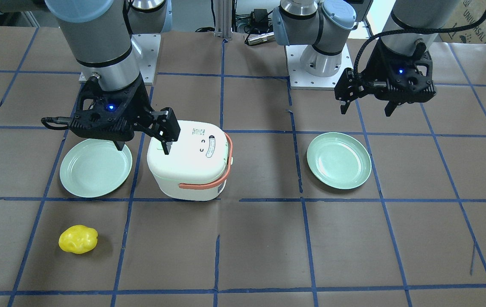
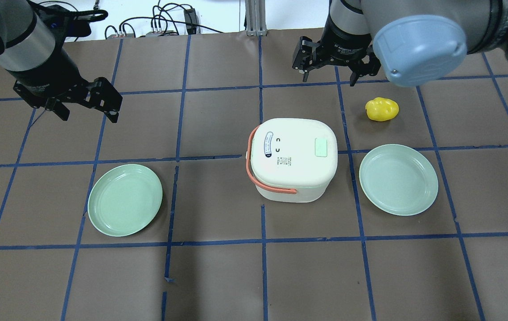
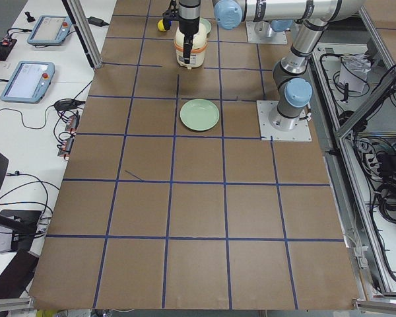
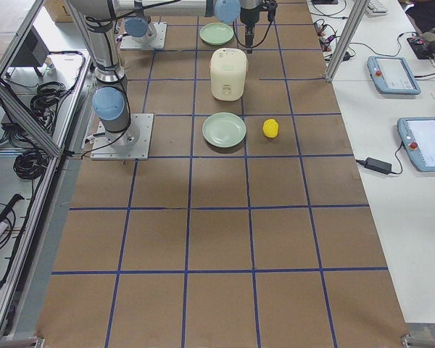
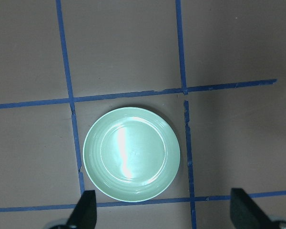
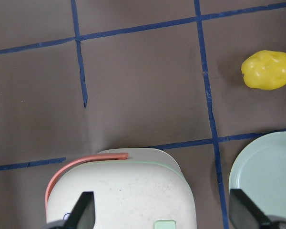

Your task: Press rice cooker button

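The white rice cooker (image 2: 296,160) with an orange handle stands mid-table, lid shut. Its small mint-green button (image 2: 321,147) sits at the lid's edge on the side away from the handle; it also shows at the bottom of the right wrist view (image 6: 165,224). My right gripper (image 1: 143,148) is open and empty, hovering above the button side of the cooker (image 6: 128,191), with the button between its fingers in the right wrist view. My left gripper (image 2: 88,111) is open and empty, held high over a green plate (image 5: 131,153), far from the cooker.
Two pale green plates lie either side of the cooker: one (image 2: 125,199) on my left, one (image 2: 398,179) on my right. A yellow lumpy object (image 2: 382,109) lies beyond the right plate. Brown paper with blue tape lines covers the table.
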You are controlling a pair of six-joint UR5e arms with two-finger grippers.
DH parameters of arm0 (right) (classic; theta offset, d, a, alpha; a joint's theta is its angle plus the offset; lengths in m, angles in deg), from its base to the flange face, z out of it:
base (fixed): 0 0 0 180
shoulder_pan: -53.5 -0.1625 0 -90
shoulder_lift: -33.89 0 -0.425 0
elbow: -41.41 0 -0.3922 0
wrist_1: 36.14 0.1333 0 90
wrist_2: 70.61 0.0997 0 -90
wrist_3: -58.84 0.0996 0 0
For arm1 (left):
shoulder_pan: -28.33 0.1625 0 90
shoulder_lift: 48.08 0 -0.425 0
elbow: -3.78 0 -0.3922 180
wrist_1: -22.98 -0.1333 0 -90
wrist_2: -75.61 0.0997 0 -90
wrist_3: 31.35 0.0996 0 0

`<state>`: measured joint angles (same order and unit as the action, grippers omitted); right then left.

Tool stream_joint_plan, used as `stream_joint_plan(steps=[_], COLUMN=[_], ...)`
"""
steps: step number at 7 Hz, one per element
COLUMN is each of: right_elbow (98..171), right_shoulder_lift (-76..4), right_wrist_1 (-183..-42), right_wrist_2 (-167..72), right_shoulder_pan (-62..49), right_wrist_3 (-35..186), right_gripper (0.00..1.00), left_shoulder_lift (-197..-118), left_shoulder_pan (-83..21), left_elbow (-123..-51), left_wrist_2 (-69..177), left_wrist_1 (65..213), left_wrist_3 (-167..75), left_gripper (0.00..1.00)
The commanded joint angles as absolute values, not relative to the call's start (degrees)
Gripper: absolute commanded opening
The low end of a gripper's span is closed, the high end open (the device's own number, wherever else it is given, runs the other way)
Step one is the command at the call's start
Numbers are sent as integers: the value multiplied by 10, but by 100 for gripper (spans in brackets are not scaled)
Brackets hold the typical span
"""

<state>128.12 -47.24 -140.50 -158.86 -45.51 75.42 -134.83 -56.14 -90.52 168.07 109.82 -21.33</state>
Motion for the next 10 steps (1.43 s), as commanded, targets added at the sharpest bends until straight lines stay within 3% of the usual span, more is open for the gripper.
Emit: stream_joint_plan(steps=[1,7,10], right_elbow=[1282,1279,1271], right_shoulder_lift=[-472,-465,-475], right_wrist_1=[-1407,-1409,-1346], right_wrist_2=[-1589,-1596,-1592], right_shoulder_pan=[-455,-445,-410], right_wrist_3=[754,752,748], right_gripper=[100,100,100], left_shoulder_lift=[-1348,-1348,-1348], left_shoulder_pan=[-561,-561,-561], left_elbow=[-905,-905,-905], left_wrist_2=[1681,1681,1681], left_wrist_1=[1098,1098,1098], left_wrist_3=[-213,-213,-213], left_gripper=[100,100,100])
